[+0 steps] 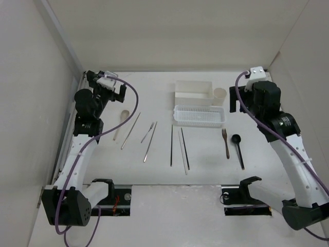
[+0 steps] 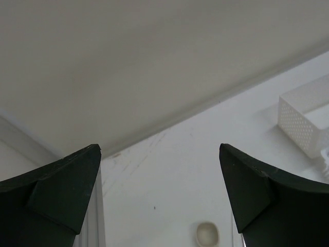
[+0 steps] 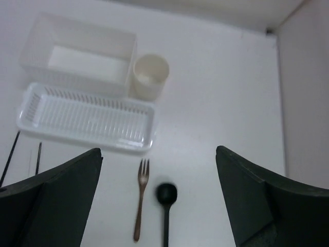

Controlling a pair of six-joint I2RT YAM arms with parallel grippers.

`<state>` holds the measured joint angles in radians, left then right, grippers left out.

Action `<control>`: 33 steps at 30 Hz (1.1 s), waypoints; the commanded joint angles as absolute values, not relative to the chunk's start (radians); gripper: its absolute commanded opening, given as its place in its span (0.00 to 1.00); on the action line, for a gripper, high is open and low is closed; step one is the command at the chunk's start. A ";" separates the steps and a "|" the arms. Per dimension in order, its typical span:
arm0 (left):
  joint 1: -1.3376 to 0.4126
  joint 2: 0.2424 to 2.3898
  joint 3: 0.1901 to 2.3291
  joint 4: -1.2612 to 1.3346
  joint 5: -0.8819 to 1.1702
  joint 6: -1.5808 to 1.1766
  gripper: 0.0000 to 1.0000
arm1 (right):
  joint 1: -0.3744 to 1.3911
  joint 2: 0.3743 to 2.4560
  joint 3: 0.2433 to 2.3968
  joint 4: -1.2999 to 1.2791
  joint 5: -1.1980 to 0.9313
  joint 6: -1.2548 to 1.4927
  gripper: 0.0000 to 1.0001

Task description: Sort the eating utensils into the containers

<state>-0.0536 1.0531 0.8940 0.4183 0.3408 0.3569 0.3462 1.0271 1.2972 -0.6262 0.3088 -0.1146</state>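
Eating utensils lie in a row on the white table: a pale spoon [image 1: 122,122], slim silvery pieces [image 1: 147,133], dark and pale chopsticks [image 1: 171,145], a brown fork [image 1: 225,142] and a black spoon [image 1: 237,149]. Behind them stand the deep white box [image 1: 193,91], the perforated tray [image 1: 199,116] and the cream cup [image 1: 219,96]. My left gripper [image 1: 115,93] hangs open and empty at the back left, above the pale spoon [image 2: 207,234]. Also open and empty, my right gripper [image 1: 234,103] hovers high over the fork [image 3: 140,200] and black spoon [image 3: 166,198], near the cup [image 3: 150,74].
White walls close in the table on the left, back and right. The box [image 3: 77,54] and tray [image 3: 87,118] sit one behind the other at back centre. Two chopstick ends [image 3: 10,154] show in front of the tray. The box's perforated wall [image 2: 303,118] is at the left wrist view's right edge.
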 commanded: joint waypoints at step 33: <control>-0.109 0.758 0.595 0.460 0.008 0.390 1.00 | -0.064 1.598 1.009 -0.992 0.101 0.301 0.74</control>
